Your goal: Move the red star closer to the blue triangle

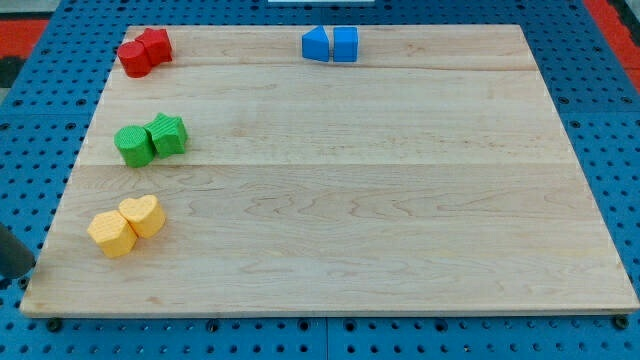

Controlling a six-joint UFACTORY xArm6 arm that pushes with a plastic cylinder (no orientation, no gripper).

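Note:
The red star (pixel 156 43) lies at the board's top left corner, touching a red round block (pixel 133 58) on its lower left. The blue triangle (pixel 316 44) lies at the top edge near the middle, touching a blue cube (pixel 346 44) on its right. A wide stretch of bare wood separates the red star from the blue triangle. A dark rod shows at the view's left edge, off the board's bottom left corner. My tip (pixel 22 277) is well below the red star and left of the yellow blocks.
A green round block (pixel 133 147) and a green star (pixel 168 134) touch at the left side. A yellow hexagon (pixel 111 234) and a yellow heart (pixel 145 214) touch below them. The wooden board (pixel 380 220) rests on a blue pegboard.

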